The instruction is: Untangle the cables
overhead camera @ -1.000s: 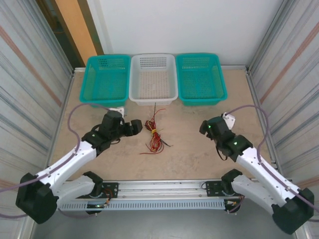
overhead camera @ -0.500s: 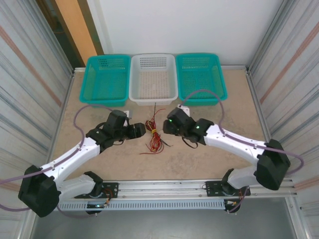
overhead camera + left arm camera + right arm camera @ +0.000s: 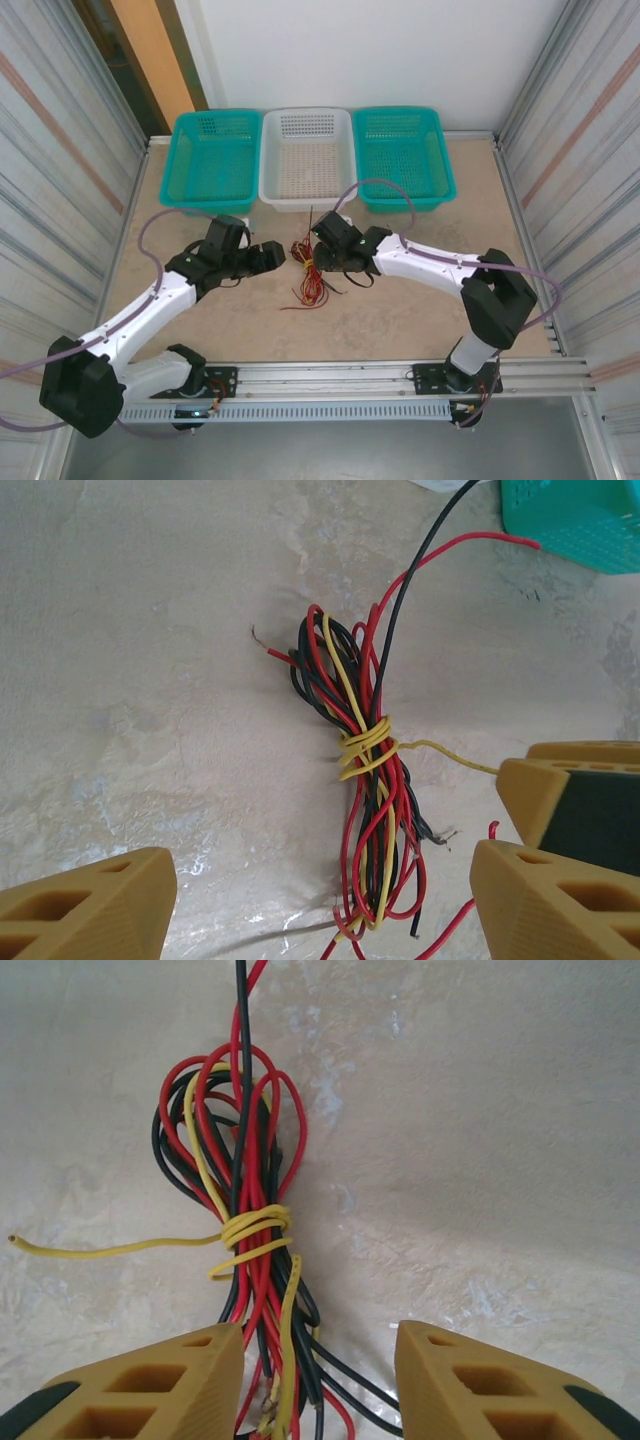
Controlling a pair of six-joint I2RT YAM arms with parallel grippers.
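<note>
The cable bundle is lying flat on the table, directly between the two tools, which are facing each other across it. The right gripper is standing with its jaws apart and grasping nothing. The tail ends of the red, black and yellow wires are running through the gap between its fingers, and as far as I can tell they are touching neither. Just ahead of its fingertips the yellow wire wrap is cinching the bundle at its waist, and beyond that the red loops are fanning out. The wrap's loose yellow end is trailing off to the left of this tool in its wrist view. The left gripper is hovering wide open and empty, with the bundle's lower end lying between its fingers, nearer the right-hand one.

The step in hand looks like taking a first hold, and the wrap is probably what is binding everything. One tool should be pinning the bundle beside the wrap while the other is taking only the loose yellow end and unwinding it. Clamping all strands and tugging would likely tighten the knot. The wires are thin and flat on the table, so the fingertips will need to come right down to the surface. With both tools this near each other, their fingers are risking a collision.
</note>
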